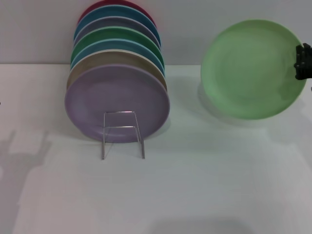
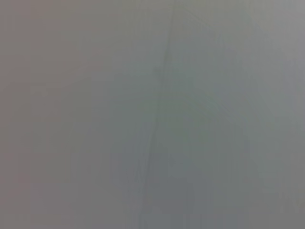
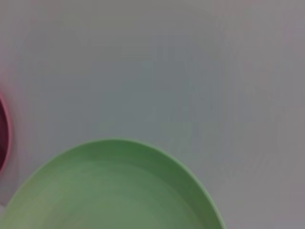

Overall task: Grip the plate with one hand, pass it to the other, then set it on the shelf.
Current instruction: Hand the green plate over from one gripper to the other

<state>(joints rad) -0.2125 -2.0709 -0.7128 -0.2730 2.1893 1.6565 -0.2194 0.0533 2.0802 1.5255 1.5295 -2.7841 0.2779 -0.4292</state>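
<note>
The pale mint-green plate hangs tilted in the air at the right, above the white table, its face turned toward me. My right gripper is at the plate's right rim and is shut on it. The plate also fills the lower part of the right wrist view. The silver wire shelf stands at the left-centre, its front loop before a row of upright plates. My left gripper is out of view; the left wrist view shows only a blank grey surface.
Several plates stand on edge in the shelf, a lilac plate at the front, then tan, blue, emerald-green and red ones behind. The white table spreads in front. A red plate's edge shows in the right wrist view.
</note>
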